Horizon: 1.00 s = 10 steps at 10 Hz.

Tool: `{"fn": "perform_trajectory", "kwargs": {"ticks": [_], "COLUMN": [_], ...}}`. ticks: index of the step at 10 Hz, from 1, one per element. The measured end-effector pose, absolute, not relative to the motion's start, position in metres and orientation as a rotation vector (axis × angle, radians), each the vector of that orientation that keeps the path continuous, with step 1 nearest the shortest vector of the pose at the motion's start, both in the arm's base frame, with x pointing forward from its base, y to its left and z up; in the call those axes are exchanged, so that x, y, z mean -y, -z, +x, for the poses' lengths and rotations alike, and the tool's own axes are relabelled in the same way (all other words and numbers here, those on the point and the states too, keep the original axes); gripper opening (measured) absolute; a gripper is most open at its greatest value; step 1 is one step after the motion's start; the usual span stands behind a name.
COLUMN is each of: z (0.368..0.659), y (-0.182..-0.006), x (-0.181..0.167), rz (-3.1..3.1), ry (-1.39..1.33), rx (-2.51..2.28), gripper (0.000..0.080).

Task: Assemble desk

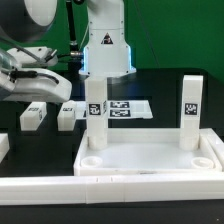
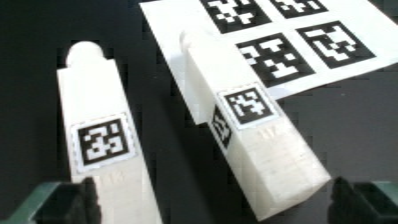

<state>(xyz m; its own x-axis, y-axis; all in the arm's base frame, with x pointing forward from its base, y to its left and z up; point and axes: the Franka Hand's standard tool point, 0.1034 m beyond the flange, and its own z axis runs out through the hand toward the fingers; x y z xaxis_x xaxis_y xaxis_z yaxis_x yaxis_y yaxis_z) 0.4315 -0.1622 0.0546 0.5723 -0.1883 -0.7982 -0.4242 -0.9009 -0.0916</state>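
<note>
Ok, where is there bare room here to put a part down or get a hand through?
Free: the tabletop floor between its two upright legs, and the black table between the loose legs and the tabletop's rim. Crowded: the loose legs and marker board lie close together, with the open fingers over the legs.

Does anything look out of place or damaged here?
Nothing stands out. Two standing legs sit straight in corner sockets of the tabletop; two loose legs lie on the table, apparently undamaged.
</note>
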Motion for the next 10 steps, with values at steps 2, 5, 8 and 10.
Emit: {"fn": "perform_trajectory", "kwargs": {"ticks": [2, 5, 8, 10], "z": [0.432, 0.427, 0.429, 0.429], "y": [-0.053, -0.047, -0.044, -0.039], "x": [0.163, 0.147, 0.136, 0.131], "rz": [-2.540, -2.532, -2.535, -2.537], "ry": [-1.233, -1.259, -1.267, -1.267], "rx": [-0.507, -0.521, -0.512, -0.500], "gripper": [0.0649, 0.0649, 0.0649, 0.0649]}}
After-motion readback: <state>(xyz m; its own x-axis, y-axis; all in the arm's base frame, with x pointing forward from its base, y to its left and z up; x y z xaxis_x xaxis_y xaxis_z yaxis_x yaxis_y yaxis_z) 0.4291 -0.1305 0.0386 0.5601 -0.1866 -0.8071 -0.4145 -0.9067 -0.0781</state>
